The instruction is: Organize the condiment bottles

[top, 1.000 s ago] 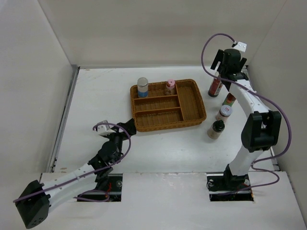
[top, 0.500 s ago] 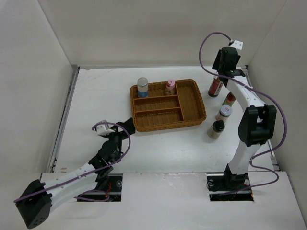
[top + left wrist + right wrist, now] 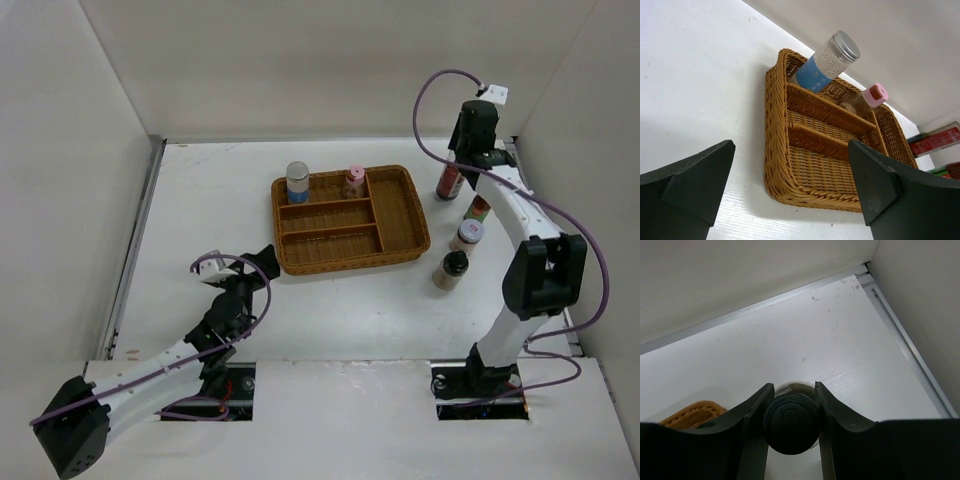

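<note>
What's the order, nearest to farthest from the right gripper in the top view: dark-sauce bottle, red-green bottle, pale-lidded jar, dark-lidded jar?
1. Dark-sauce bottle, between the right gripper fingers, far right.
2. Red-green bottle, next toward the bases.
3. Pale-lidded jar, nearer still.
4. Dark-lidded jar, closest to the bases.

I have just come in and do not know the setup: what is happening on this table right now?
The right gripper is closed on the black cap of the dark-sauce bottle, which stands on the table right of the wicker tray. The left gripper is open by the tray's near left corner. A blue-labelled jar and a pink-capped jar stand in the tray's far compartment; a red-green bottle and two short jars wait outside.
</note>
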{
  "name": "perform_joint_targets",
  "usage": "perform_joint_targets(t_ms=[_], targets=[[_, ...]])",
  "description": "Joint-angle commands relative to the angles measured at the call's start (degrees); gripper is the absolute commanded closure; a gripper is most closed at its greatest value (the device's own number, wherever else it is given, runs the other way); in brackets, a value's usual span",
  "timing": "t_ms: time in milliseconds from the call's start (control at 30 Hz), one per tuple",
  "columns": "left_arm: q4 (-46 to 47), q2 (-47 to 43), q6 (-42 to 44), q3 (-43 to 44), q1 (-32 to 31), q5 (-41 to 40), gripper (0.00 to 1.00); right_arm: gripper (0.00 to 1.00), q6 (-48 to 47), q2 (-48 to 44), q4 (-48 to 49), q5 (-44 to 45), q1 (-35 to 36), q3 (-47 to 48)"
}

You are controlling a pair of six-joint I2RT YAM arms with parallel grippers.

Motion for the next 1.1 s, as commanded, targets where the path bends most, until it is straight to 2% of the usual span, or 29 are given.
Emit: perform_joint_targets(t_ms=[0,167,333,567,767,1067], targets=[[2.82,-0.56,-0.93,-1.29,0.84,-0.86,0.0,0.82,-2.34,-12.24,8.46,1.25,3.79,2.73],[2.82,-0.47,-1.81,-1.55,1.37,-0.95,0.0,0.82,-3.84,-18.32,7.84,0.81,12.48,1.15],[2.2,0.32,-2.51,-1.82,1.99,-1.04,0.0,0.84,-3.15,-20.17,9.94,1.6,23.55,-1.05],[0.1,-1.61,-2.86,-2.52,3.83,-1.12,0.0,0.84,-1.3,-13.07,15.92,0.99,35.51,1.93],[-2.11,-2.67,-3.48,-2.35,4.27,-1.13,0.0,0.84,-0.94,-5.94,20.05,1.25,41.06,5.18],[-2.19,-3.2,-3.57,-2.17,4.18,-0.77,0.0,0.84,-2.0,-2.59,20.59,1.96,43.52,8.79]])
